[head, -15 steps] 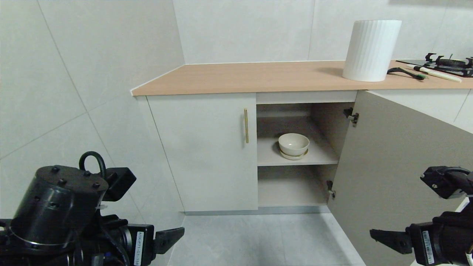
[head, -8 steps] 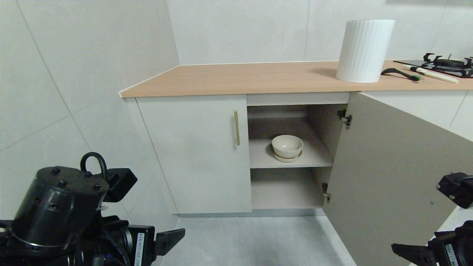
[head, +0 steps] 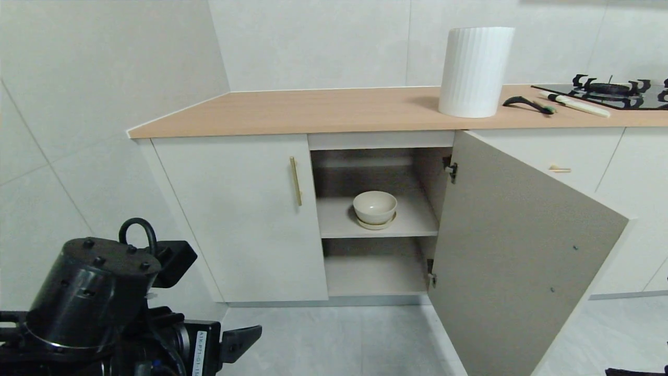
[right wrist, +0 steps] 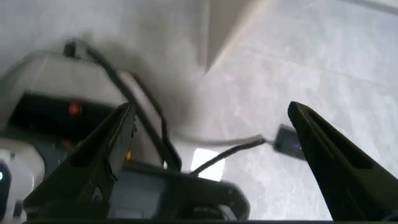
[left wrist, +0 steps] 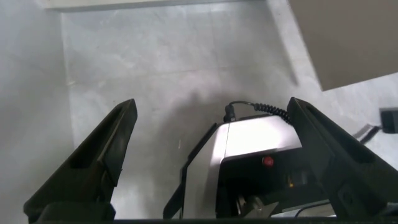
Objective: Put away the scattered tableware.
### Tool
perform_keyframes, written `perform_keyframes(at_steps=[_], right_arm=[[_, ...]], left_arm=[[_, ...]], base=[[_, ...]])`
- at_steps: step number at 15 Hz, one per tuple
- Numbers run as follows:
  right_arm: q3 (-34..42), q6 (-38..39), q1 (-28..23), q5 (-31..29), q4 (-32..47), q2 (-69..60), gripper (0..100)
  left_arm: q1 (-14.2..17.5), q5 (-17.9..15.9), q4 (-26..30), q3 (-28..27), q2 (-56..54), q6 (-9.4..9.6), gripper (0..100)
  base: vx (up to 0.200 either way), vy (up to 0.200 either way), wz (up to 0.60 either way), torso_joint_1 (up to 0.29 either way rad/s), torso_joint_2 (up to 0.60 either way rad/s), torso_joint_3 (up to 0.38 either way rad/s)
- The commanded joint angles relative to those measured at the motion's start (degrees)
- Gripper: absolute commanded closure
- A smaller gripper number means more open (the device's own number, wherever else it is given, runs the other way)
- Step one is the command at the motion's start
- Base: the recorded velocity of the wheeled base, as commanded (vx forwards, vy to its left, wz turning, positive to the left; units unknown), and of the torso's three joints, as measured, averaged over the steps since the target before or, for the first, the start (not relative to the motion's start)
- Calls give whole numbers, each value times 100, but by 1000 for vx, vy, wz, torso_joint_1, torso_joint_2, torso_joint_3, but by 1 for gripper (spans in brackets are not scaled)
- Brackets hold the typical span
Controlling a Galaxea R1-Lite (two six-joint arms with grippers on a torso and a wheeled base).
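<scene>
Cream bowl (head: 374, 206) set on a saucer (head: 373, 225) on the shelf (head: 412, 222) of the open cabinet (head: 235, 219), left gripper (left wrist: 211, 107) and right gripper (right wrist: 211, 111) held above the floor (left wrist: 186, 50), jaws spread apart.

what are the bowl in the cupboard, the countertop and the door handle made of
bowl: probably glazed ceramic, cream, with a smooth rim and a soft sheen; it could also be melamine.
countertop: wood-look, likely laminate; even tan colour, matt, with hardly any grain.
handle: metal with a brass or gold finish; a slim bar with a dull yellow gleam.
</scene>
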Motion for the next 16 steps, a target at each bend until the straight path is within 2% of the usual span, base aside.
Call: perform_keyframes(at_steps=[1, 5, 8, 13, 16], right_arm=[[-207, -102, -550, -49, -19, -68, 0], [-655, -93, -1798, 12, -116, 195, 0], [-664, -93, -2510, 12, -661, 485, 0], [-655, -41, -3283, -5, -1610, 1022, 0], [-637, 12, -3450, 3, -1926, 1259, 0]], left_arm=[[4, 5, 3, 8, 7, 4, 0], [4, -3, 3, 26, 7, 4, 0], [4, -3, 3, 34, 7, 4, 0], [4, -12, 3, 43, 15, 4, 0], [4, -21, 3, 61, 15, 4, 0]], base=[[0, 0, 0, 0, 0, 0], [0, 0, 0, 0, 0, 0], [0, 0, 0, 0, 0, 0], [0, 0, 0, 0, 0, 0], [0, 0, 0, 0, 0, 0]])
